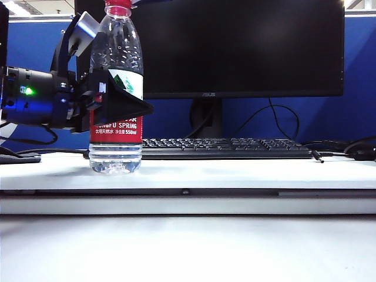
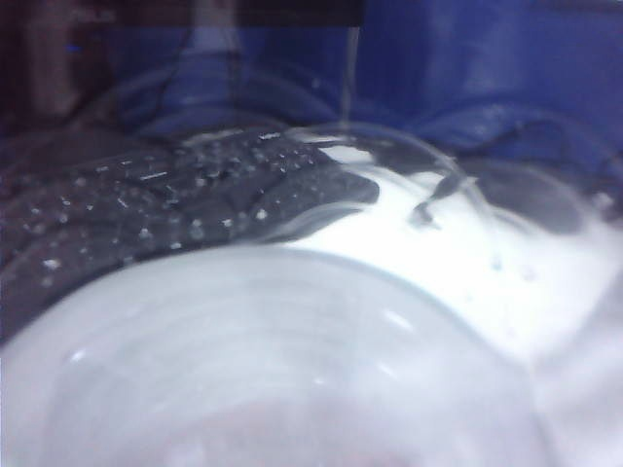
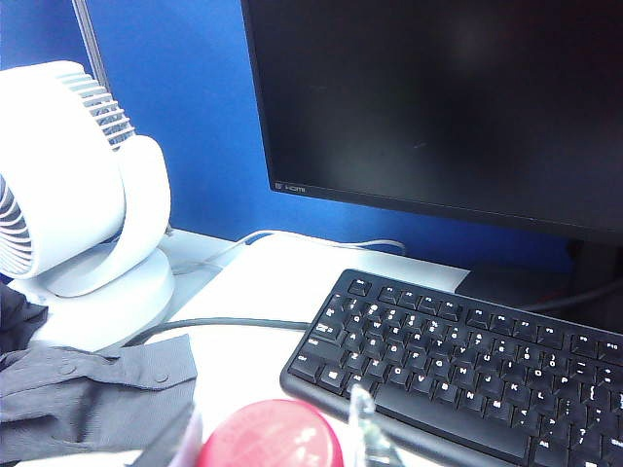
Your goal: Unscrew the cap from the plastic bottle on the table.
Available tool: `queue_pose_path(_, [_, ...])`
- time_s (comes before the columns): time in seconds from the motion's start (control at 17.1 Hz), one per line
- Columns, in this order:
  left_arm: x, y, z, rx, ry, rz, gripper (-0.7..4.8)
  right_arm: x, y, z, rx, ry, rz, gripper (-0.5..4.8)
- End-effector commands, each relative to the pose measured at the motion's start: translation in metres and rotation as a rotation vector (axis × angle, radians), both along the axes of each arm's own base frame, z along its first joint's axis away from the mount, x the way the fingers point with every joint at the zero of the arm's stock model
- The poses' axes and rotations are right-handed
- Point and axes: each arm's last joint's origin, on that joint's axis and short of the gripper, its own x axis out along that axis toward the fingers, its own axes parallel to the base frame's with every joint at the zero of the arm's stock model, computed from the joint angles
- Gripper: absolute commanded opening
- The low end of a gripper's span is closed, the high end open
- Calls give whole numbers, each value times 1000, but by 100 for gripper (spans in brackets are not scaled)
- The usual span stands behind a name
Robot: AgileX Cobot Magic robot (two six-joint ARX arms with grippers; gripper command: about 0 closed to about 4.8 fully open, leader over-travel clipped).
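You had the bottle (image 1: 116, 88) standing upright on the table (image 1: 235, 173), near its front ledge and just ahead of the keyboard (image 1: 226, 148). Your left gripper (image 1: 108, 100) came in from the bottle's left and held it around the label, a black finger (image 1: 126, 106) lying across its front; in the left wrist view the clear bottle wall (image 2: 273, 370) filled the near field, blurred. To the bottle's right the table lay bare all the way along the ledge, and the monitor (image 1: 241, 47) stood behind it, past the keyboard. The cap (image 1: 118, 7) sat at the top edge of the exterior view. In the right wrist view your right gripper (image 3: 277, 433) hung right over the cap (image 3: 273, 436), with fingers (image 3: 365, 428) on either side of it; I could not tell whether they touched it. Beyond the cap stood a white fan (image 3: 73, 195) and a grey cloth (image 3: 88, 389).
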Motion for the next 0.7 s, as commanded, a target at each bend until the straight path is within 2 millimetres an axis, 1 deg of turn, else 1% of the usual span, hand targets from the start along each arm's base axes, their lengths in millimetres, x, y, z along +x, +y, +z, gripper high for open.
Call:
queue_pose_path(0.06, [0,-1,0,3,-1,-9,326,0,0,3,16,-3,14,147])
queue_pose_path(0.35, [0,-1,0,3,0,-9,326,0,1,0,-8,12,66,135])
queue_pose_path(0.47, [0,-1,0,3,0,-9,326,3,-1,-4,-61,39,125,134])
queue_pose_path(0.7, [0,-1,0,5,-1,-14,326,11,-13,-1,-91,76,218,134])
